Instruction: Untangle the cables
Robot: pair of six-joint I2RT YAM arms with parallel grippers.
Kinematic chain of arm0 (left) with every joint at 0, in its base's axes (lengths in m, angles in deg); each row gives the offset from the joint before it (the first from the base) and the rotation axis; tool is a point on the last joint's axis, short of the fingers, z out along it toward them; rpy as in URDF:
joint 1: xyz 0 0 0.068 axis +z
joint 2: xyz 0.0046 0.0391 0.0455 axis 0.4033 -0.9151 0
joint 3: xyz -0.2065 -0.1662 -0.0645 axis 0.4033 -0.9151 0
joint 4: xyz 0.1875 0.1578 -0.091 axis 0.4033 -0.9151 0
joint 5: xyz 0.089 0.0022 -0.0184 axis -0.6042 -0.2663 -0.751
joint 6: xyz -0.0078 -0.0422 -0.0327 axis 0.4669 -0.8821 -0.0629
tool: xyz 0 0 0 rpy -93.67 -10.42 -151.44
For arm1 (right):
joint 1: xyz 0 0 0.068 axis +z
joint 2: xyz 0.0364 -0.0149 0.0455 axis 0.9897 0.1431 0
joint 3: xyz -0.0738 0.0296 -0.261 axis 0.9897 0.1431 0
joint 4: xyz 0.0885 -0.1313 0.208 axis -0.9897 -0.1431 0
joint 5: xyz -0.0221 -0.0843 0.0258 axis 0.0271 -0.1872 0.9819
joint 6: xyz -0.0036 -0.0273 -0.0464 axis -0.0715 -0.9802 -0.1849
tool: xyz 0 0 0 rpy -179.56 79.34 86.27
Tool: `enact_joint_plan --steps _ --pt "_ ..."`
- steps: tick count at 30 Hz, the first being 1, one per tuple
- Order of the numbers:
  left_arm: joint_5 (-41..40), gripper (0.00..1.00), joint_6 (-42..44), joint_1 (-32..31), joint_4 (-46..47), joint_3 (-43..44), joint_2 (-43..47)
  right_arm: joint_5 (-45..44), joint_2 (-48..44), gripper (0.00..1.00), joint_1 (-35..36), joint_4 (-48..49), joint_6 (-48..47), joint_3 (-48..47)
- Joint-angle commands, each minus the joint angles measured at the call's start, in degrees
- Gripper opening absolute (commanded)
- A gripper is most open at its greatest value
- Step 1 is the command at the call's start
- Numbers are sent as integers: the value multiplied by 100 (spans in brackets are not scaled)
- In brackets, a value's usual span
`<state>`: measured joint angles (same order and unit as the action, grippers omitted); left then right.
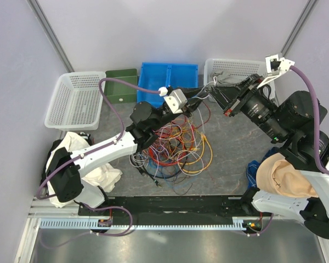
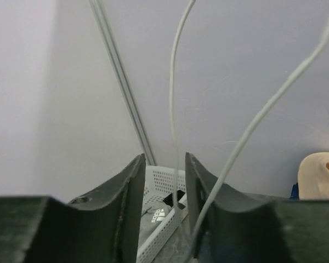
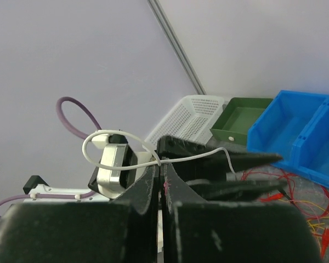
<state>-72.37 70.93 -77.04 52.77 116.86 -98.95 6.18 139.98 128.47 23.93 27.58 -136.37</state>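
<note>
Cables: tangled heap mid-tabletop, just near of the blue bin.
Right pincer: closed, pinching a white cable.
Left pincer: parted, white cable running loose between its fingers.

Soft, even, bright light casts only faint shadows on the tabletop, and both wrist views show their near dark fingers slightly blurred.

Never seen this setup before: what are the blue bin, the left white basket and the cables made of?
Blue bin: likely moulded plastic, with smooth, evenly coloured walls. Left white basket: probably plastic too, its walls a fine lattice of holes. Cables: seemingly thin wire in coloured plastic sleeves, bending in loose loops.
</note>
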Motion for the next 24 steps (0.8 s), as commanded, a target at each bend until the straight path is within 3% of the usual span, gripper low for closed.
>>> enact_joint_plan --steps 1,2,5,6,7,8,10,13,19,24 --pt "339 7 36 43 138 198 -46 2 -172 0 6 56 59 123" --pt "348 2 27 43 103 154 -2 -41 -224 0 6 65 41 193" --pt "226 2 -104 52 85 -30 181 -173 -312 0 6 74 -11 360" --pt "121 2 -148 61 -63 -66 243 -356 -348 6 6 74 -38 413" --pt "-11 2 -218 52 -204 -58 305 -436 -374 22 6 74 -82 474" --pt "-308 2 -236 61 -449 64 410 -559 -418 56 -3 65 -125 588" --pt "-643 2 -332 104 -1501 598 446 -937 -514 82 6 30 -205 729" --pt "-1014 2 -595 306 -2830 1468 341 -1368 -655 98 6 4 -266 1081" --pt "-1190 2 -1359 860 -4552 3347 -379 -1720 -883 98 6 65 -267 1670" --pt "-874 2 -2064 1466 -5180 4626 -1161 -1896 -1130 98 6 179 -240 2249"
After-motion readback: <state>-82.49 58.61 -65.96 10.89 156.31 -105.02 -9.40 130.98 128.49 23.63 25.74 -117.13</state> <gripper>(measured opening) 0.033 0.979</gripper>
